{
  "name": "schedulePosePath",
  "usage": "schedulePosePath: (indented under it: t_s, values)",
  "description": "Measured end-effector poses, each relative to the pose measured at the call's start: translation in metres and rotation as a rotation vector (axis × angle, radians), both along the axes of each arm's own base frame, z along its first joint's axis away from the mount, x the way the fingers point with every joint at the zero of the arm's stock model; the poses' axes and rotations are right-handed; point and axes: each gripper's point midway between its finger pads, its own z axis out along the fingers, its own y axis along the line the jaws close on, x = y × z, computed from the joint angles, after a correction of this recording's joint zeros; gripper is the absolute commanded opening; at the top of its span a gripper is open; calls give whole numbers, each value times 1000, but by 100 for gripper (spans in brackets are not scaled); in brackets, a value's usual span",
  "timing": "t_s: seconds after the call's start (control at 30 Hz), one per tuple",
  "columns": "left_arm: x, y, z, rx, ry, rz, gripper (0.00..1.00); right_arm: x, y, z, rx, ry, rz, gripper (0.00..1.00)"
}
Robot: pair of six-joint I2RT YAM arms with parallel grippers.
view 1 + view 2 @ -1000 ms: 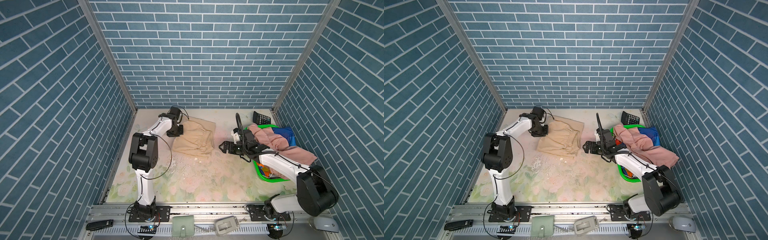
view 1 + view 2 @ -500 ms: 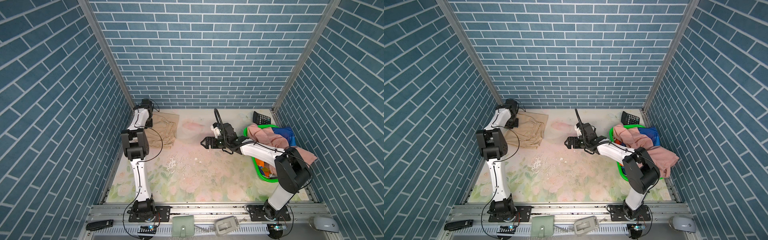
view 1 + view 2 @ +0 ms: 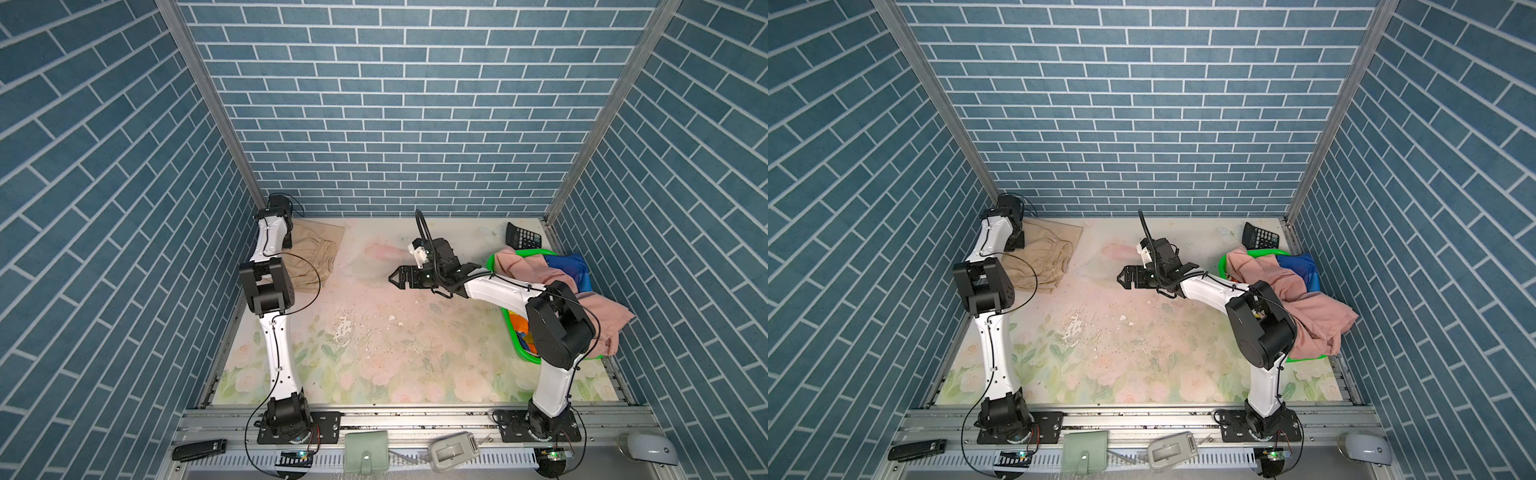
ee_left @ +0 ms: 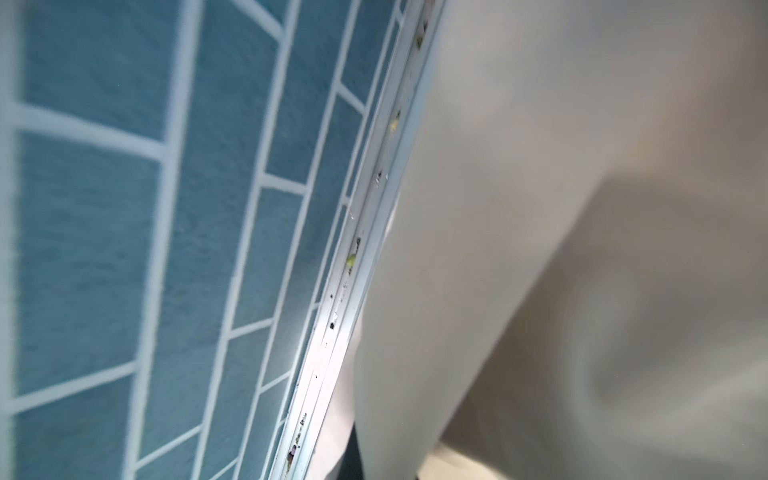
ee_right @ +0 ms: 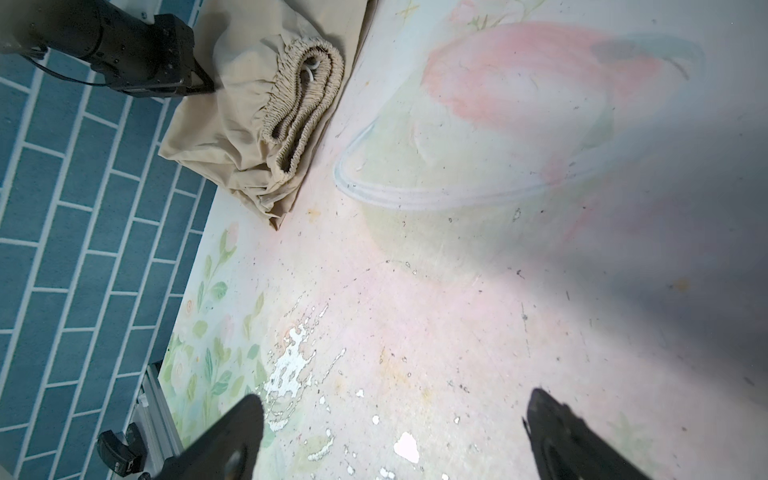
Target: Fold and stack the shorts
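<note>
The counter (image 3: 415,332) fills the lower middle of both top views. At its right edge stands the green basket (image 3: 492,262), with the pink shorts (image 3: 540,270) draped over its rim and the rainbow-striped shorts (image 3: 569,270) showing blue behind them.

The beige shorts (image 3: 320,253) have just changed place. A second ago they lay in the upper middle of the counter; now they sit in its upper left corner, hard by the side wall, drawn there by the left end effector (image 5: 205,85). It is closed, and its tip is pressed into the cloth edge, so it likely grips them. The right end effector (image 3: 395,277) has come from beside the basket towards the centre. Its jaws are spread wide with nothing between them.

I judge the first pair is being parked where the stack will be, with two pairs left in the basket.

The right wrist view alone shows the fold. The gathered waistband is doubled on itself and a white cord end peeks out. The left wrist view gives only blurred beige cloth against the wall rail. Only the top views show the basket.
</note>
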Motion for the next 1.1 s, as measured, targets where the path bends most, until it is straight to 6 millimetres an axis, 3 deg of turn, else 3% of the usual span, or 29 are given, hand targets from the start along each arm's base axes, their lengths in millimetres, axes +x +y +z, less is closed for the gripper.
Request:
schedulePosePath:
  t_s: [0.33, 0.5, 0.6, 0.63, 0.7, 0.8, 0.87, 0.97, 1.1]
  values:
    - [-19, 25, -22, -64, 19, 73, 0, -3, 1, -4, 8, 24, 0, 99]
    - [-20, 28, -21, -109, -7, 87, 3, -8, 0, -10, 11, 51, -3, 99]
    - [-17, 23, -12, -133, -36, 85, 55, -12, -2, -6, 17, 52, -2, 99]
    - [-15, 21, -7, -142, -51, 85, 67, -13, -3, -2, 17, 49, -3, 99]
    - [-13, 15, 5, -160, -83, 82, 73, -17, -8, 10, 19, 37, -8, 99]
    - [-16, -1, 31, -180, -128, 65, 93, -21, -17, 37, 23, -5, -22, 99]
    - [-18, -18, 51, -185, -158, 47, 99, -25, -25, 58, 23, -42, -27, 99]
    - [-22, -56, 81, -199, -210, -4, 100, -32, -41, 83, 1, -92, -47, 99]
    - [-41, -135, 125, -232, -296, -142, 100, -42, -77, 109, -52, -153, -108, 99]
